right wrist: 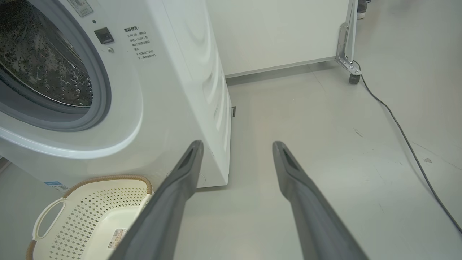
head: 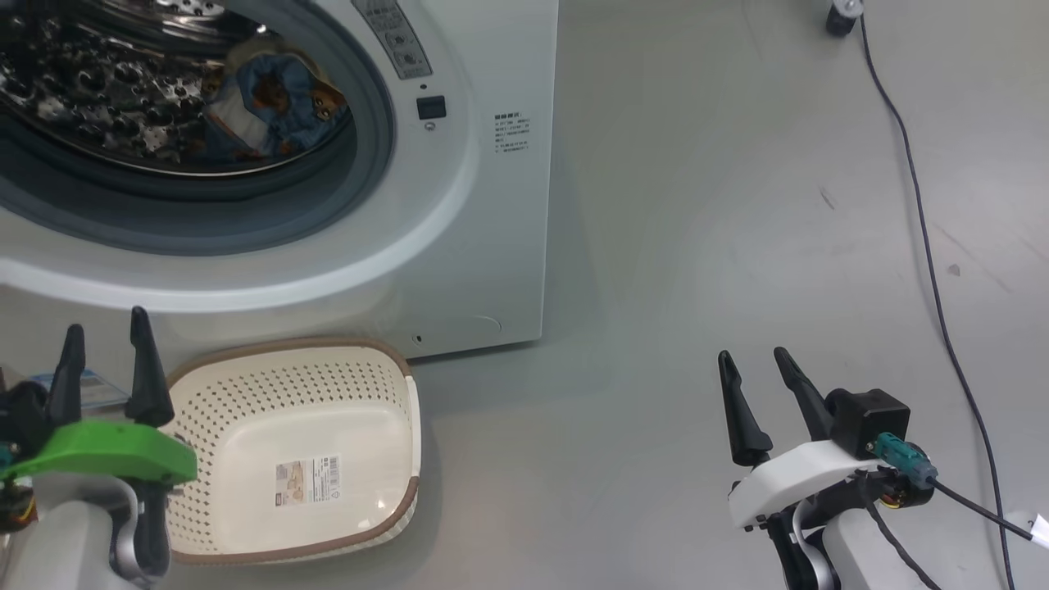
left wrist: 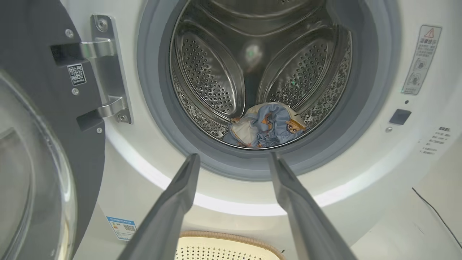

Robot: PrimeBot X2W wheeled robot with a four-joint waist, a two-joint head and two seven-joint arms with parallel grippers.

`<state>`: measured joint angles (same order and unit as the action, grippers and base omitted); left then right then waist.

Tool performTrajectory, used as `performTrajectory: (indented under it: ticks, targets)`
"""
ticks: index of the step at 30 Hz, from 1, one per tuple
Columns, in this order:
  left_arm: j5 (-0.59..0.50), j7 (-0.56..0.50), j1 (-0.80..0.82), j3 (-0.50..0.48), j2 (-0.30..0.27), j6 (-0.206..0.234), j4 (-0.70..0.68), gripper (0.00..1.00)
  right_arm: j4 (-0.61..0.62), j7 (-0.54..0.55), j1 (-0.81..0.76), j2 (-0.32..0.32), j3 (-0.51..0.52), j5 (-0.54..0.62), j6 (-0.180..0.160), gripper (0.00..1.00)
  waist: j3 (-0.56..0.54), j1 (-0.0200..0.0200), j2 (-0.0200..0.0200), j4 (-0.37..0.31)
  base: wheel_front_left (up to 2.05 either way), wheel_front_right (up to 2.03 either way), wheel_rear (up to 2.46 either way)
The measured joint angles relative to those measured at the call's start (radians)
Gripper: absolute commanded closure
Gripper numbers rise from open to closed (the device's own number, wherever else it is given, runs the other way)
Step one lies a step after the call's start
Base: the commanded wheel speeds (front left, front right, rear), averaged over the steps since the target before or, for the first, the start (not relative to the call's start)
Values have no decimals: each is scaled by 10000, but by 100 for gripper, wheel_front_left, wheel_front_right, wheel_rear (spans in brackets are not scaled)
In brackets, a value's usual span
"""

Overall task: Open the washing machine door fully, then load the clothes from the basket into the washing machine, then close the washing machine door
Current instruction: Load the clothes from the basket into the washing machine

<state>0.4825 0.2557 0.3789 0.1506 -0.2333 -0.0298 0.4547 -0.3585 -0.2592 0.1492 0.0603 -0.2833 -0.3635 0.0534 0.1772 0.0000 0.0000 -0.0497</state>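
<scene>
The white washing machine (head: 459,205) (right wrist: 173,72) stands with its drum mouth uncovered. Its door (left wrist: 39,137) is swung out to the left on a metal hinge (left wrist: 108,68). The clothes (left wrist: 265,124) (head: 274,102), a blue printed bundle, lie at the bottom of the steel drum. On the floor in front sits the cream basket (head: 303,451) (right wrist: 90,213) with nothing in it but its label. My left gripper (head: 106,324) (left wrist: 232,156) is open beside the basket's left side, pointing at the drum. Out over bare floor to the right, my right gripper (head: 750,355) (right wrist: 238,144) also stands open, holding nothing.
A black cable (head: 926,246) (right wrist: 397,126) runs across the grey floor on the right. A white panel on a caster (right wrist: 352,77) stands behind the machine's right side. A blue sticker (left wrist: 122,227) sits low on the machine's front.
</scene>
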Motion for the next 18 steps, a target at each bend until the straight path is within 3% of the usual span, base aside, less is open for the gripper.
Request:
performTrajectory:
  ticks: [18]
  targets:
    - [-1011,0,-3635,-1126,583,514,-2140,0,349,0,-700,36,155,378,157,0,-1706,0,0,-10,0,0,0]
